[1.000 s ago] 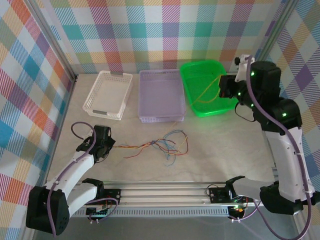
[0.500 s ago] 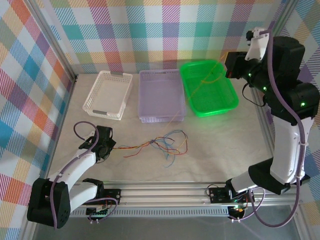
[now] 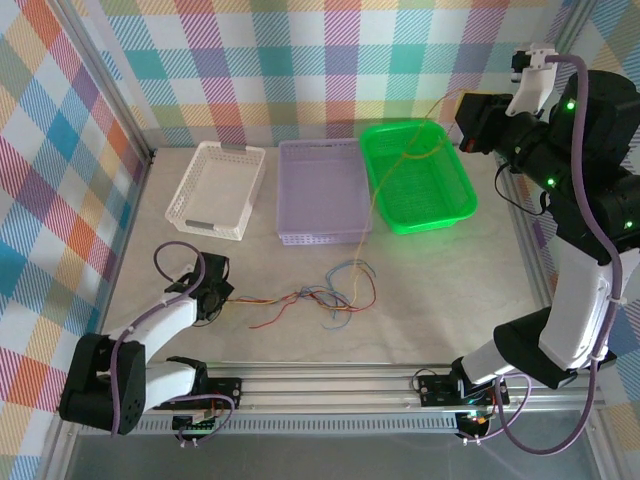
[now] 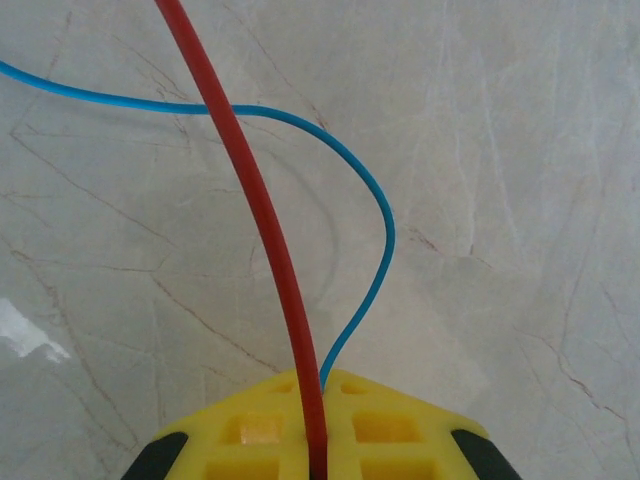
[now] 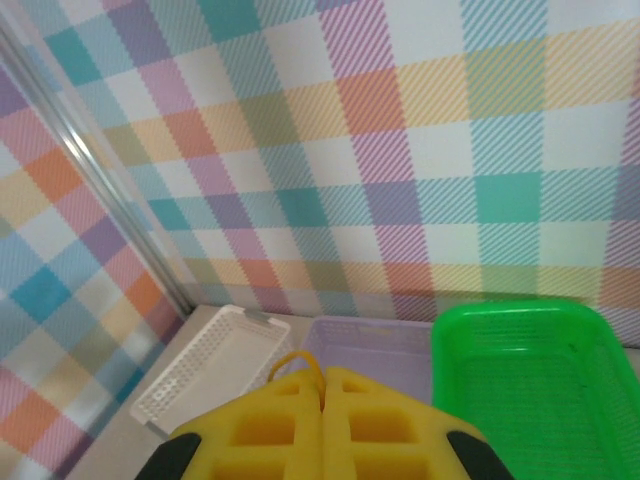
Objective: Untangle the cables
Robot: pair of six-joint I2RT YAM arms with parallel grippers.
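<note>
**A:** Top view: why's your right gripper (image 3: 465, 120) so high beside the green tray (image 3: 440, 222)?

**B:** It's lifting the orange cable (image 3: 376, 200) clear of the cables (image 3: 330, 293) mid-table. Left wrist: your left gripper (image 4: 318, 440) pinches the red cable (image 4: 255, 200) and blue cable (image 4: 383, 220) as an anchor. Right wrist: jaws pressed together on the orange one.

I find no words, labels, brands, numbers or signs that I can read anywhere in any of my views

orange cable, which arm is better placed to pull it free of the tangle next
Right, probably. The right gripper is shut on the orange cable, held high by the green tray. The left gripper is low on the table, shut on the red cable and blue cable, anchoring the tangle.
</note>
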